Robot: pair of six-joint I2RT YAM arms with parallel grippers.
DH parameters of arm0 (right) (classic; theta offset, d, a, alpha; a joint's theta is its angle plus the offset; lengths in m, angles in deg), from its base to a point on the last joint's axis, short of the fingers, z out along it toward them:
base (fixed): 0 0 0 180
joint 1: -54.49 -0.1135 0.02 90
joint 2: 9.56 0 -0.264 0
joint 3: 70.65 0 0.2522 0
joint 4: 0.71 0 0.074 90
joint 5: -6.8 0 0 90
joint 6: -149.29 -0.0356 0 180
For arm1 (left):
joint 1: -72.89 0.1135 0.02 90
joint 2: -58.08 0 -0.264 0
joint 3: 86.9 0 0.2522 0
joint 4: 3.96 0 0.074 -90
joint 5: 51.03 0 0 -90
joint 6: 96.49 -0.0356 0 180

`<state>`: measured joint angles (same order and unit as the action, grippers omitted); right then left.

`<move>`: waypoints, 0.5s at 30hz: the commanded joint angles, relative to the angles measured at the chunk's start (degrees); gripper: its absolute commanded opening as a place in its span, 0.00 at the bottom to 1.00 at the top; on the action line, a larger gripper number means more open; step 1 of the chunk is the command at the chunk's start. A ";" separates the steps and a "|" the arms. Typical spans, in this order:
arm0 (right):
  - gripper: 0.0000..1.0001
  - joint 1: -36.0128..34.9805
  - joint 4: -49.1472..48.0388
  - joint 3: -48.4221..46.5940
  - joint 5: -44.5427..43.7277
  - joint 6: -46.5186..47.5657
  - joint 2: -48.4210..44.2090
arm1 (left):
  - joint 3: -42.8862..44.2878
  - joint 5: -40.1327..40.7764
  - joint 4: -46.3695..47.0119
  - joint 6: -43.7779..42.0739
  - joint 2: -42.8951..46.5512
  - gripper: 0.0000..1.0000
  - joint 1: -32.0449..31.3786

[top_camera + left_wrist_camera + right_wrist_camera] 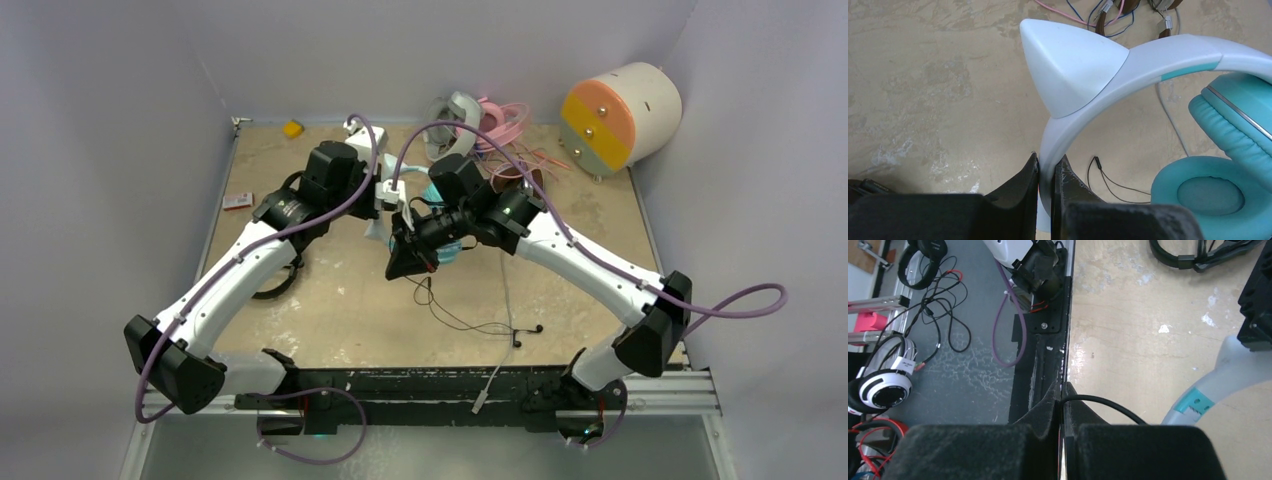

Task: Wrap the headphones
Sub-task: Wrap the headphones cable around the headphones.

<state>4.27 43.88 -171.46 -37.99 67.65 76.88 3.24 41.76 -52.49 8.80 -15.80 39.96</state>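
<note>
The teal-and-white headphones have a white cat ear and teal ear cushions. My left gripper is shut on their white headband, holding them just above the table centre. To its right my right gripper is shut on a black cable that arcs out of its jaws. It hangs over the table's middle, and a thin black cable trails below it to the front edge. A piece of the headband shows at the right of the right wrist view.
A black pair lies by the left arm. Grey-white and pink pairs with tangled cables are piled at the back. A cream cylinder sits at the back right. A grey cable hangs over the front rail.
</note>
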 commanded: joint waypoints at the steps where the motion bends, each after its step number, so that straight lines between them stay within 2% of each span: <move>1: 0.00 0.00 -3.00 -1.51 4.31 -2.19 2.42 | 0.29 -1.02 5.06 -0.03 2.00 0.00 -0.27; 13: 0.00 -0.02 0.20 -0.38 -6.30 -4.69 -4.20 | 6.79 5.07 -6.60 5.66 -6.95 0.00 -0.13; 14: 0.07 -0.03 0.23 -0.22 -7.27 -4.75 -4.44 | 7.19 4.51 -6.83 6.24 -7.38 0.00 -0.14; 15: 0.19 0.01 0.48 0.04 -8.07 -4.76 -4.76 | 7.61 3.71 -6.95 6.69 -7.60 0.00 -0.17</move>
<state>4.27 43.61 -171.50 -42.29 64.33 75.13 6.41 46.06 -58.85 11.35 -22.71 39.85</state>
